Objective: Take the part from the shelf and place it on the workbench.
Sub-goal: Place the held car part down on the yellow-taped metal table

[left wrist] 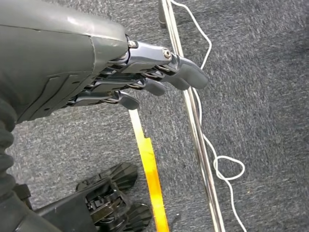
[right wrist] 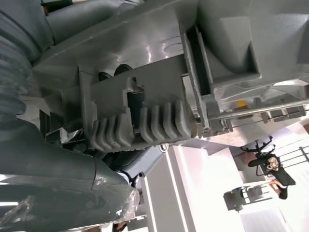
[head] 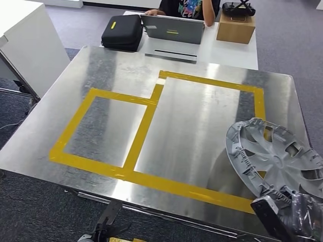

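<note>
The part, a grey plastic wheel cover [head: 266,151], hangs tilted over the near right corner of the steel workbench [head: 114,75], partly above the larger yellow-taped rectangle [head: 198,131]. My right hand [head: 293,212] grips its near rim from below. In the right wrist view the cover's ribbed underside [right wrist: 146,116] is right up against the camera, with my right hand [right wrist: 54,193] beneath it. My left hand [left wrist: 146,77] hangs beside my body above the grey carpet, fingers stretched out and holding nothing.
Behind the workbench a white table carries a black case [head: 121,31], a laptop [head: 173,27] and a cardboard box [head: 235,27]; a person [head: 190,7] sits there. A white piece of furniture stands at left. On the floor lie a yellow line [left wrist: 151,169], a metal rail [left wrist: 193,125] and a white cable [left wrist: 218,159].
</note>
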You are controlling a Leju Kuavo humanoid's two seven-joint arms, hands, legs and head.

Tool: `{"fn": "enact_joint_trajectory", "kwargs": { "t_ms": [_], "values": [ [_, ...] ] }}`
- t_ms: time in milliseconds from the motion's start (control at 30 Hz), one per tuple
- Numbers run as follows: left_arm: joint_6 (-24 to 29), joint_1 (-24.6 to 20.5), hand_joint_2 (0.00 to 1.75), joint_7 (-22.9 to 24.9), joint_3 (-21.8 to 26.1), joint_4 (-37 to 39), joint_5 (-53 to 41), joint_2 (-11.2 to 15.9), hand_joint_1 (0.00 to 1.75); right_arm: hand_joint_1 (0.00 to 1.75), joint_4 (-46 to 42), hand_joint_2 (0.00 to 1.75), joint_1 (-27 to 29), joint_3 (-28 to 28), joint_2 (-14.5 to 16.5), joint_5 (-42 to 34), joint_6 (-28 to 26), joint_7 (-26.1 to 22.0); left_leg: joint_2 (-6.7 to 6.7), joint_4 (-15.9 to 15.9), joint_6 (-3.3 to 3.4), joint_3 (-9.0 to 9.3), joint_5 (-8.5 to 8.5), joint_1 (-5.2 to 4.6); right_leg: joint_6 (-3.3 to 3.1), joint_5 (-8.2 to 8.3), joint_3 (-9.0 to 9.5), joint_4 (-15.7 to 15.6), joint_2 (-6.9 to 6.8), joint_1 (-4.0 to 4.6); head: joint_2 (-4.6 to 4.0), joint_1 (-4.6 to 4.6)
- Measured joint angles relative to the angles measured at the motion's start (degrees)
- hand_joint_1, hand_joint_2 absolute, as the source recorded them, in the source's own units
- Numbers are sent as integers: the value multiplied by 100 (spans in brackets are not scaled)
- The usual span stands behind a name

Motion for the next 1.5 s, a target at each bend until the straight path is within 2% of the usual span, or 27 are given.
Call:
{"fn": "enact_joint_trajectory", "kwargs": {
  "t_ms": [133,333,500,667,1033,1233,1500],
  "values": [
    [-19,-19,175,21,-81,0,-84,-3,0,175,393,175,-340,-142,-17,-1,24,-208,0,1,0,0,2,-7,-2,6,1,-1,-1,-4,0,0],
    [-92,-81,175,166,-224,0,-236,-27,0,175,906,175,-828,-24,-99,565,-87,-150,0,1,7,-2,7,-23,4,13,5,-2,-1,-20,0,-1],
    [-149,-158,175,330,-356,0,-356,-77,0,175,1386,175,-1365,573,-330,1039,-92,194,1,3,13,-2,11,-26,12,21,1,-2,1,-23,0,-1],
    [-172,-190,175,406,-446,0,-436,-106,0,175,1760,175,-1805,1236,-515,1233,-17,326,7,3,13,-4,11,-26,11,24,-2,-2,11,-24,0,0],
    [-183,-276,175,584,-607,0,-550,-185,0,175,2307,175,-2613,2601,-594,1458,205,406,16,3,9,-7,13,-23,10,25,-12,-1,20,-23,0,-2],
    [-182,-292,175,613,-659,0,-552,-199,0,175,2352,175,-2718,2920,-683,1421,196,487,10,3,9,-15,14,-25,9,25,-13,-1,10,-23,0,-1],
    [-143,-293,175,633,-664,0,-483,-199,0,175,2253,175,-2468,2890,-903,1273,30,657,5,4,11,-19,13,-29,10,24,-15,-2,3,-28,0,-1]
  ]
}}
